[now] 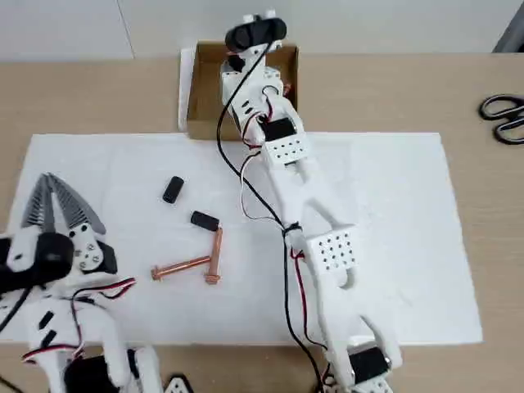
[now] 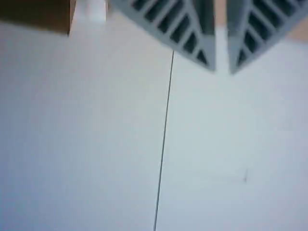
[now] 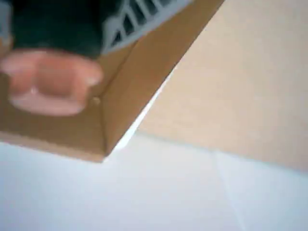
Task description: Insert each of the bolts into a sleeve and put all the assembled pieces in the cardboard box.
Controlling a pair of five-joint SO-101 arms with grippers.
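One assembled piece (image 3: 50, 82), copper bolt w/ a black sleeve round it, is in the right gripper (image 1: 239, 70). The jaws are clamped on it, directly above the box (image 1: 196, 90). Not let go yet, so I'd count that one as nearly done, not done. The right arm covers most of the box's inside, so can't tell if anything is already in there.

Left to do, approx. 2 more assemblies, all parts loose on the white sheet (image 1: 409, 213) that starts at the box's near edge:
- sleeve (image 1: 173, 189), a little way out from the box's near-left corner, on its own.
- second sleeve (image 1: 205, 221), further from the box, just beside the top end of a bolt.
- bolt (image 1: 216, 252), pointing roughly back toward the box.
- second bolt (image 1: 182, 268), lying across, furthest from the box. The 2 bolts meet at one end in an L, touching or v. close.

Neither bolt is in a sleeve.

Left gripper (image 2: 221, 53) is well away from the box, out by the sheet's far-left edge. Its jaws are all but closed, w/ a thin gap at the tips and nothing between them.

Scissors (image 1: 503, 115) lie on the bare table (image 1: 393, 90), far off to the box's right, no part in the job.

Judgement: roughly a third through at best. Drop pending, then 2 inserts and 2 drops.
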